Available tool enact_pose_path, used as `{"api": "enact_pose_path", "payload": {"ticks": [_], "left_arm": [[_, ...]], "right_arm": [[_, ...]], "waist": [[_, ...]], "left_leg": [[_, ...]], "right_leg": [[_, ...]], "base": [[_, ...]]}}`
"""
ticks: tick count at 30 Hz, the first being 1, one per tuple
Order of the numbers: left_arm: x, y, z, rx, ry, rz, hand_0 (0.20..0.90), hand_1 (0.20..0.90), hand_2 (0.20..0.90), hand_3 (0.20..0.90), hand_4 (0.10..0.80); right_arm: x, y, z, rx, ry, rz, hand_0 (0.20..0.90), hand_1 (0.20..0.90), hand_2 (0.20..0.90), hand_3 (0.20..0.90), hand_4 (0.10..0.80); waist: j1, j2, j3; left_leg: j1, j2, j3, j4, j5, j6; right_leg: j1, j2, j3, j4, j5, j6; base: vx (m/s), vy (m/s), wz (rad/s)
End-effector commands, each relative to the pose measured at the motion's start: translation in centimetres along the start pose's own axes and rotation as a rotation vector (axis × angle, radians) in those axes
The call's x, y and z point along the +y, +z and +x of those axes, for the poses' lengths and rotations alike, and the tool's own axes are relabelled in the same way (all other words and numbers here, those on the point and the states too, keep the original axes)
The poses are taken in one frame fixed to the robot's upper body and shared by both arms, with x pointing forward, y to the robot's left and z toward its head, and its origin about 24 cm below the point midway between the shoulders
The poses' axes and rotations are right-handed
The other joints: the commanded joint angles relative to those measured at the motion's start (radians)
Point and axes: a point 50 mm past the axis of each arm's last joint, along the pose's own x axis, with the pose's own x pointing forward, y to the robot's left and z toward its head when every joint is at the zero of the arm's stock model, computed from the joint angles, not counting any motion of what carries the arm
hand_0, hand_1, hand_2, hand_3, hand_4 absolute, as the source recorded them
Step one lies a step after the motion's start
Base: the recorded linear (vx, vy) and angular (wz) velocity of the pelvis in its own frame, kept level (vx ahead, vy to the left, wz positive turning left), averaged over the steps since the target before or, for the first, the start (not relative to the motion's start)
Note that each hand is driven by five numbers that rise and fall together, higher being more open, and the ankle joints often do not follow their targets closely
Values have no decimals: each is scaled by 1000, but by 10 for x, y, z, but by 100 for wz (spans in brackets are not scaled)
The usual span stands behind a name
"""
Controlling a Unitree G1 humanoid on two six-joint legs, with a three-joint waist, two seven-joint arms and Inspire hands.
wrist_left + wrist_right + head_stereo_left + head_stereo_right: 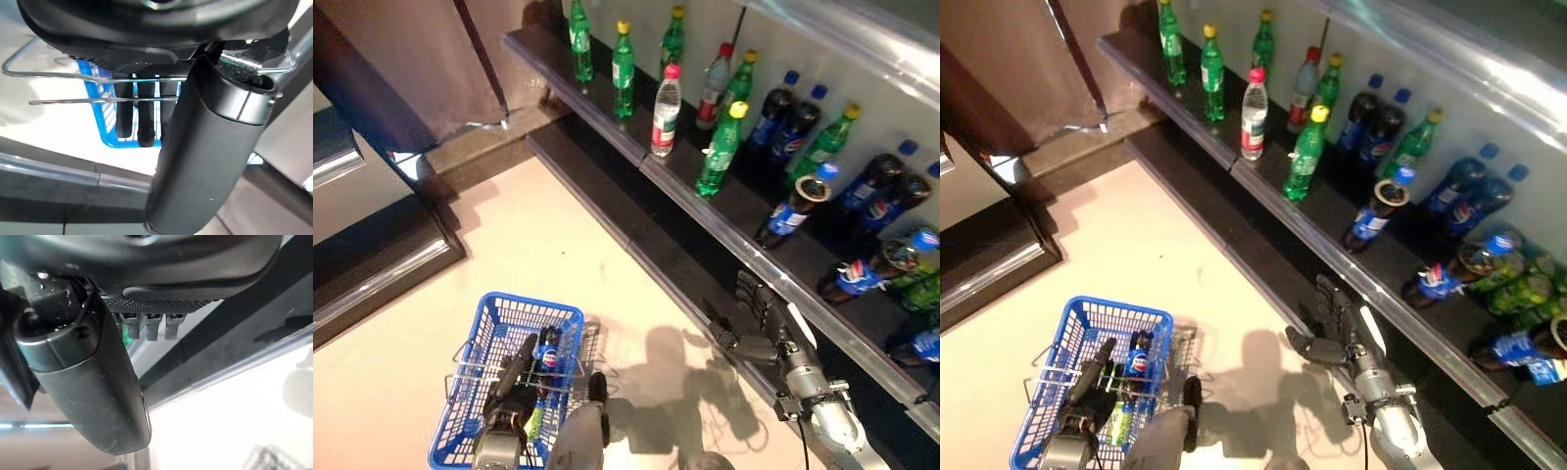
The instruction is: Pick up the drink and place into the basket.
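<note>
Near left, the left hand curls round the blue plastic basket's wire handle; inside lies a dark cola bottle. Right hand, fingers relaxed and empty, risks toppling the shelf bottles.

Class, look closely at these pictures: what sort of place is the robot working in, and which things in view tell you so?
Probably a shop or a mock-up of one. A long dark shelf holds rows of drinks, such as green bottles and dark cola bottles, and a blue shopping basket with wire handles hangs from the robot's left hand.
</note>
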Motion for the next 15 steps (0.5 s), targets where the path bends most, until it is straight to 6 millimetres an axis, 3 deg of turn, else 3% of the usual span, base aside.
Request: {"api": "enact_pose_path", "payload": {"ticks": [1, 3, 4, 5, 6, 8, 9, 12, 15], "left_arm": [[-71, 10, -25, -75, -416, 22, 300, 300, 300, 200, 100], [-73, 12, -26, -80, -424, 31, 300, 300, 300, 200, 100], [-74, 13, -26, -96, -430, 40, 300, 300, 300, 200, 100], [-75, 16, -25, -103, -442, 48, 300, 300, 300, 200, 100], [-75, 17, -25, -104, -446, 48, 300, 300, 300, 200, 100], [-78, 19, -24, -120, -441, 51, 300, 300, 300, 200, 100], [-77, 18, -23, -126, -434, 51, 300, 300, 300, 200, 100], [-73, 13, -23, -107, -410, 41, 300, 300, 300, 200, 100], [-68, 6, -26, -73, -419, 52, 300, 300, 300, 200, 100]], "right_arm": [[5, 41, 14, -239, -27, -7, 900, 900, 900, 900, 800], [10, 43, 14, -254, -18, -5, 900, 900, 900, 900, 800], [14, 46, 16, -267, -2, -4, 900, 900, 900, 900, 800], [11, 48, 16, -276, -2, -1, 900, 900, 900, 900, 800], [9, 49, 15, -275, -6, 3, 900, 900, 900, 900, 800], [8, 49, 20, -264, -17, 12, 900, 900, 900, 900, 800], [8, 48, 22, -262, -21, 14, 900, 900, 900, 900, 800], [4, 47, 21, -265, -29, 25, 900, 900, 900, 900, 800], [3, 43, 16, -252, -45, 16, 900, 900, 900, 900, 800]], "waist": [[25, 33, -136], [28, 34, -140], [23, 39, -141], [16, 41, -148], [13, 38, -150], [27, 19, -157], [30, 15, -155], [23, -9, -148], [9, -22, -152]], "left_leg": [[-17, 109, -69, -79, 5, -100], [1, 97, -55, -87, -5, -86], [23, 86, -44, -100, -13, -75], [29, 69, -40, -105, -24, -61], [28, 59, -43, -102, -27, -58], [36, 26, -26, -87, -44, -54], [41, 20, -22, -84, -50, -53], [45, -24, -21, -57, -67, -54], [66, -66, -49, -56, -74, -49]], "right_leg": [[-67, -2, -92, 88, 105, 26], [-99, -8, -115, 130, 124, 18], [-146, 19, -114, 172, 127, 9], [-176, 76, -118, 164, 82, -8], [-177, 90, -122, 156, 66, -16], [-178, 116, -203, 60, 61, -32], [-179, 128, -211, 25, 61, -42], [-207, 190, -194, -97, 129, -76], [-225, 224, -149, -188, 207, -72]], "base": [[360, 452, -4], [231, 319, -11], [246, 326, -19], [282, 350, -18], [274, 267, -6], [231, 155, 6], [196, 88, -5], [205, 65, -3], [211, 48, -3]]}}
